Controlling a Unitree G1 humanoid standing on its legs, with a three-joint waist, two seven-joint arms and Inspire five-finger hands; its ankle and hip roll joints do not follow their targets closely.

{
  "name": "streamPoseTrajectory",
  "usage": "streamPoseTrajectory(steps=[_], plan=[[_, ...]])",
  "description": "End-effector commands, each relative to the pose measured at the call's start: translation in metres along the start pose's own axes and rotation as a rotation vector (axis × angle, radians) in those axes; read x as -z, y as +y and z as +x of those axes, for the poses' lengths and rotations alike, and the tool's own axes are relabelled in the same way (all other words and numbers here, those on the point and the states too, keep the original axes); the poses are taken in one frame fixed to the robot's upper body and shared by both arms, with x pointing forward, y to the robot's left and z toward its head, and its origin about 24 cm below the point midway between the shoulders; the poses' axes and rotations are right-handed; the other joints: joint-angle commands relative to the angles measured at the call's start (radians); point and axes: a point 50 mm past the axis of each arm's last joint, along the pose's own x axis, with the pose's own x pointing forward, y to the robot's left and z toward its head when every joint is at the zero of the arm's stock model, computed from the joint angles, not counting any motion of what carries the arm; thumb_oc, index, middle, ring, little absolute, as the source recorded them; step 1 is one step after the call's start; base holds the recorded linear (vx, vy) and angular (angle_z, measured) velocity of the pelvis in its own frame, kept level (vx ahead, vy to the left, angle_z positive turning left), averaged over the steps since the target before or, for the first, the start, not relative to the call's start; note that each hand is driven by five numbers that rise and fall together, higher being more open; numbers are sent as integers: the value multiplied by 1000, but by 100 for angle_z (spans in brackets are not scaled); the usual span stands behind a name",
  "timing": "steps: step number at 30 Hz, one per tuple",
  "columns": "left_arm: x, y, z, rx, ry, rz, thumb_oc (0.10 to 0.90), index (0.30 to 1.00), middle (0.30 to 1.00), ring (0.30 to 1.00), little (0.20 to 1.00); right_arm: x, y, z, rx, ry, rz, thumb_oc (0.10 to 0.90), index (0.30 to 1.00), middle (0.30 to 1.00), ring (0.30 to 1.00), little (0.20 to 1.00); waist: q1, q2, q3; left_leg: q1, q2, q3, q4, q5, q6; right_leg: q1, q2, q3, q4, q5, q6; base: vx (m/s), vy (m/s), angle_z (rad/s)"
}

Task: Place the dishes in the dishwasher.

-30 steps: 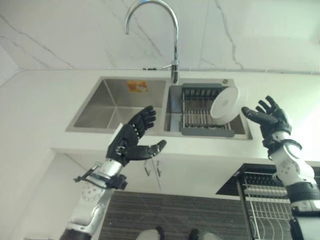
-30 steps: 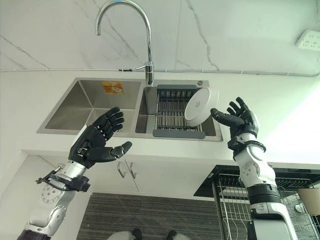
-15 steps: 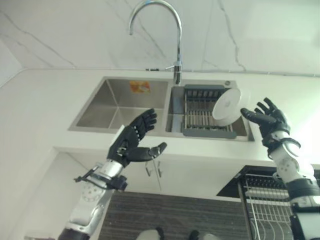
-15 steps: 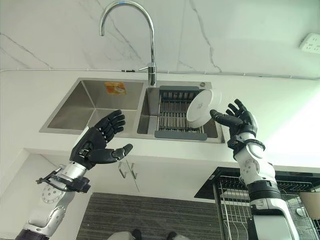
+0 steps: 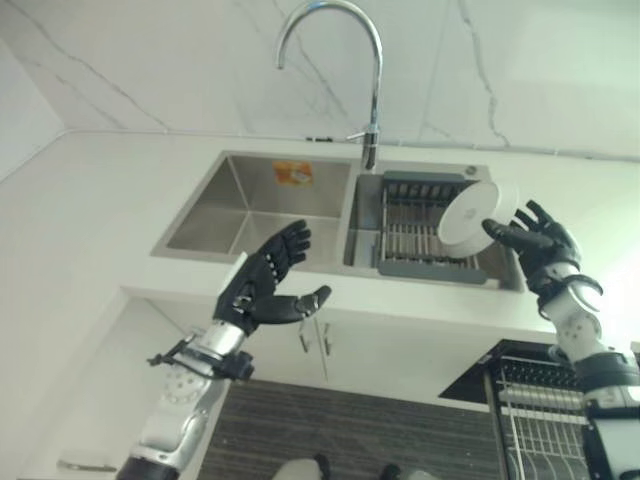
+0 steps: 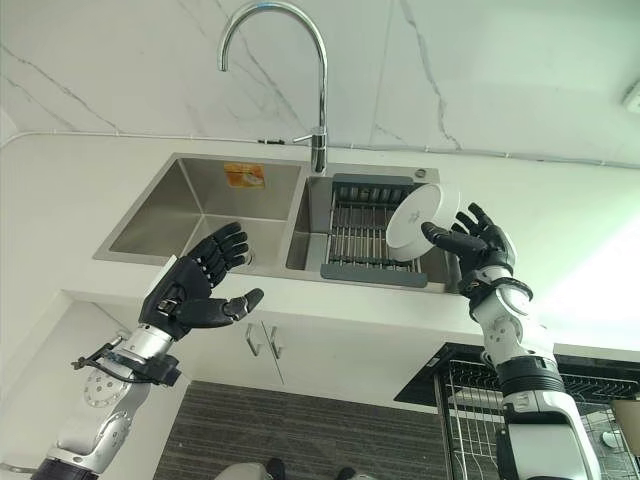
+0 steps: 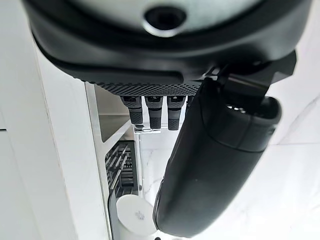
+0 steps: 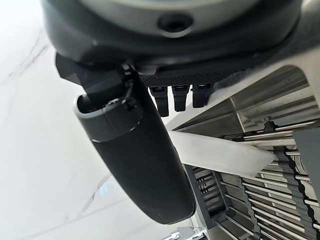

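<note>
You see a white marble wall (image 6: 500, 70) with thin grey veins behind a white worktop (image 6: 70, 190). A steel double sink (image 6: 200, 205) is set into the worktop, and a tall curved tap (image 6: 318, 90) stands at its back edge. Below the front edge there are white cupboard doors (image 6: 330, 365) with small handles, and the floor (image 6: 300, 440) is dark grey and striped.

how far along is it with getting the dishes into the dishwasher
Early stage. A beige dish looks loaded already. The right hand is open beside the white plate, which leans in the sink's drying rack. The left hand hovers open. Grasping and loading the plate remain.
</note>
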Motion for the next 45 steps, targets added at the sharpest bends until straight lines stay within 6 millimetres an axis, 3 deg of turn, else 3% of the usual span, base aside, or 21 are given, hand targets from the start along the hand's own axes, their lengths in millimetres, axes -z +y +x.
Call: streamPoseTrajectory(steps=[1, 31, 32, 33, 34, 45], plan=[[-46, -3, 14, 54, -239, 39, 800, 900, 900, 900, 900, -76, 20, 12, -79, -228, -17, 800, 900, 900, 900, 900, 16, -31, -78, 12, 51, -31, 65, -94, -74, 65, -21, 25, -29, -31, 98, 28, 13, 5], [-39, 0, 10, 29, -195, 36, 800, 900, 900, 900, 900, -85, 19, 21, -47, -178, -49, 800, 900, 900, 900, 900, 46, -45, -71, 13, 47, -49, 65, -86, -77, 82, -28, 6, -29, -36, 97, 11, 3, 2], [-39, 0, 10, 28, -193, 37, 800, 900, 900, 900, 900, -86, 19, 21, -45, -180, -46, 753, 829, 829, 829, 829, 48, -45, -71, 13, 46, -50, 65, -85, -78, 84, -28, 4, -29, -37, 97, 9, -1, 3], [-38, 0, 10, 26, -192, 36, 800, 900, 900, 900, 900, -88, 19, 22, -39, -188, -39, 508, 462, 462, 462, 462, 49, -45, -71, 13, 46, -51, 65, -85, -78, 85, -28, 3, -29, -38, 96, 0, 0, 0], [-38, 0, 10, 24, -191, 35, 800, 900, 900, 900, 900, -89, 19, 22, -37, -194, -36, 400, 300, 300, 300, 300, 50, -45, -72, 12, 46, -52, 65, -85, -78, 85, -28, 3, -29, -38, 96, 0, 0, 0], [-35, -1, 9, 7, -179, 30, 800, 900, 900, 900, 900, -92, 10, 23, 110, -230, -24, 400, 300, 300, 300, 300, 61, -39, -75, 9, 46, -60, 65, -81, -81, 89, -33, -7, -29, -41, 96, 0, 0, 0]])
